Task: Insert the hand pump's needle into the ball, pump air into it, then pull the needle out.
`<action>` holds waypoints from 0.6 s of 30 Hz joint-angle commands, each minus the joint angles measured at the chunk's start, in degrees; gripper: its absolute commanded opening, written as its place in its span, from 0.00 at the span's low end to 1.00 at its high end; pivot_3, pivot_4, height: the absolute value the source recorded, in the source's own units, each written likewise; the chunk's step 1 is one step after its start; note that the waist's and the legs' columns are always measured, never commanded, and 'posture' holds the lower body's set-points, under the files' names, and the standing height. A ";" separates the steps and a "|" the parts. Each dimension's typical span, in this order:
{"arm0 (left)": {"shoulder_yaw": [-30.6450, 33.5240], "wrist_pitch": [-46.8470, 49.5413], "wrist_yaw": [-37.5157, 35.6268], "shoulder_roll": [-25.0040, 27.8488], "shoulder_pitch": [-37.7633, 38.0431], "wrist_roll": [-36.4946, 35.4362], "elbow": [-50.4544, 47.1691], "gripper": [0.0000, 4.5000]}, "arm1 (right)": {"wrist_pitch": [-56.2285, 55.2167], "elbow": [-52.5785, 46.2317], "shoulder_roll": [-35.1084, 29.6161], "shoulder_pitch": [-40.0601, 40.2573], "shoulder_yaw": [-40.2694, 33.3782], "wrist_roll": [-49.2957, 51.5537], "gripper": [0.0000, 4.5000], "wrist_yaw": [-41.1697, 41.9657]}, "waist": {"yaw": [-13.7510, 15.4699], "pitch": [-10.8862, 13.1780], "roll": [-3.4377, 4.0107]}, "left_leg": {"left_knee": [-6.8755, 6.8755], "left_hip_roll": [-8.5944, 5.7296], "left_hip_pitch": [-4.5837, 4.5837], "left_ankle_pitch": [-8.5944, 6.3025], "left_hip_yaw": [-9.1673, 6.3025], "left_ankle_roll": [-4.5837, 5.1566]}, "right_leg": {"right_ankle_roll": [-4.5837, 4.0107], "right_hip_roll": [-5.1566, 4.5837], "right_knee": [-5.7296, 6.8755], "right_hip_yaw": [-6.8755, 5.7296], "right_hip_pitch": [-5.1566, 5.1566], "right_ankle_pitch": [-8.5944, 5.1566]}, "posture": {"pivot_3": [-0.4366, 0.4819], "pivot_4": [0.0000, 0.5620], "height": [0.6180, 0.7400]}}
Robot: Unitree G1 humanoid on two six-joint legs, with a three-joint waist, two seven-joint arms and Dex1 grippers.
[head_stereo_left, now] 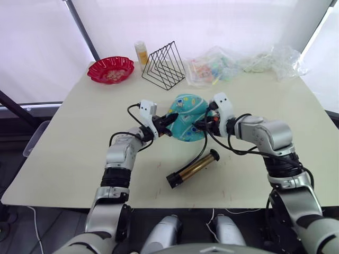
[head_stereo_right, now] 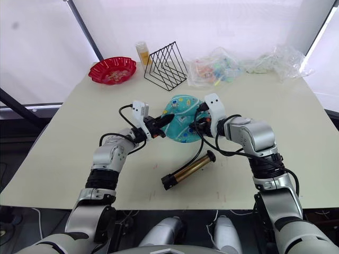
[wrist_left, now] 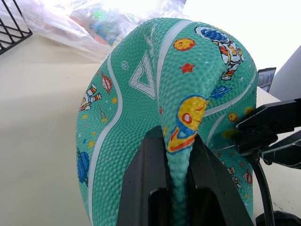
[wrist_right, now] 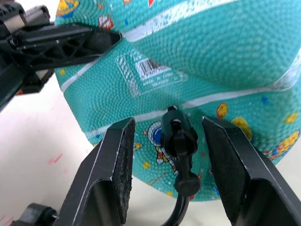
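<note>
Pinching a fold of the flat ball (head_stereo_left: 186,124) above the table (head_stereo_left: 63,159), the left gripper (head_stereo_left: 165,126) holds it upright. Hose tip with needle (wrist_right: 173,123) sits at the valve, between the right gripper's (wrist_right: 169,155) spread fingers. Pump (head_stereo_left: 193,168) lies below. Insertion looks only partly done; gripping the hose tip to push it deeper likely next.
</note>
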 commanded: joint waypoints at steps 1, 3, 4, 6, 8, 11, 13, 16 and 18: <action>-3.62 2.86 -0.12 -0.86 2.76 1.42 3.21 0.00 | 0.42 -1.66 -0.26 -0.70 0.13 0.56 0.53 0.88 | 0.00 0.00 0.00 | 0.00 0.00 0.00 0.00 -0.07 0.00 | 0.00 0.00 -0.07 -0.08 0.06 0.00 | 0.48 0.27 1.00; -3.65 2.82 -0.10 -0.86 2.79 1.39 3.22 0.00 | 0.49 -1.64 -0.17 -0.74 0.02 0.55 0.53 0.89 | 0.01 0.00 0.00 | 0.00 0.00 0.00 0.00 -0.15 0.00 | -0.01 0.00 -0.13 -0.16 0.11 0.00 | 0.48 0.27 1.00; -3.67 2.80 -0.10 -0.85 2.80 1.39 3.23 0.00 | 0.50 -1.63 -0.14 -0.76 -0.01 0.52 0.53 0.87 | 0.01 0.00 0.00 | 0.00 0.00 -0.01 0.00 -0.19 0.00 | -0.01 -0.01 -0.16 -0.20 0.13 0.01 | 0.48 0.27 1.00; -3.65 2.81 -0.08 -0.88 2.80 1.35 3.25 0.00 | 0.51 -1.63 -0.16 -0.77 0.00 0.45 0.53 0.93 | 0.00 0.00 0.00 | -0.02 0.00 -0.01 0.00 -0.33 0.00 | -0.02 -0.01 -0.26 -0.33 0.22 0.01 | 0.48 0.27 1.00; -3.65 2.80 -0.09 -0.86 2.85 1.34 3.23 0.00 | 0.55 -1.67 -0.03 -0.74 -0.11 0.44 0.53 0.81 | 0.01 0.00 0.00 | -0.02 0.00 -0.01 0.00 -0.37 0.00 | -0.03 -0.01 -0.30 -0.37 0.25 0.02 | 0.48 0.27 1.00; -3.73 2.74 -0.24 -0.77 2.81 1.38 3.33 0.00 | 0.47 -1.50 0.25 -0.78 -0.41 0.38 0.53 0.51 | 0.01 0.00 0.00 | -0.02 0.00 -0.03 0.00 -0.41 0.00 | -0.04 -0.02 -0.37 -0.43 0.28 0.03 | 0.48 0.27 1.00; -3.75 2.68 -0.27 -0.73 2.80 1.43 3.43 0.00 | 0.32 -1.23 0.31 -0.82 -0.70 0.28 0.41 0.29 | 0.01 0.00 0.00 | -0.02 0.00 -0.04 0.00 -0.44 0.00 | -0.05 -0.02 -0.39 -0.47 0.29 0.03 | 0.48 0.27 1.00; -3.74 2.66 -0.25 -0.76 2.81 1.43 3.45 0.00 | 0.01 -0.96 0.06 -0.88 -0.73 0.02 0.14 0.20 | 0.00 0.00 0.01 | -0.04 0.00 -0.06 0.00 -0.56 -0.01 | -0.08 -0.02 -0.46 -0.60 0.31 0.05 | 0.48 0.27 1.00; -3.76 2.64 -0.24 -0.78 2.83 1.44 3.47 0.00 | -0.15 -0.89 -0.17 -0.91 -0.58 -0.26 0.07 0.26 | -0.04 0.00 0.01 | -0.04 0.00 -0.06 0.00 -0.56 -0.01 | -0.08 -0.02 -0.48 -0.61 0.32 0.05 | 0.48 0.27 1.00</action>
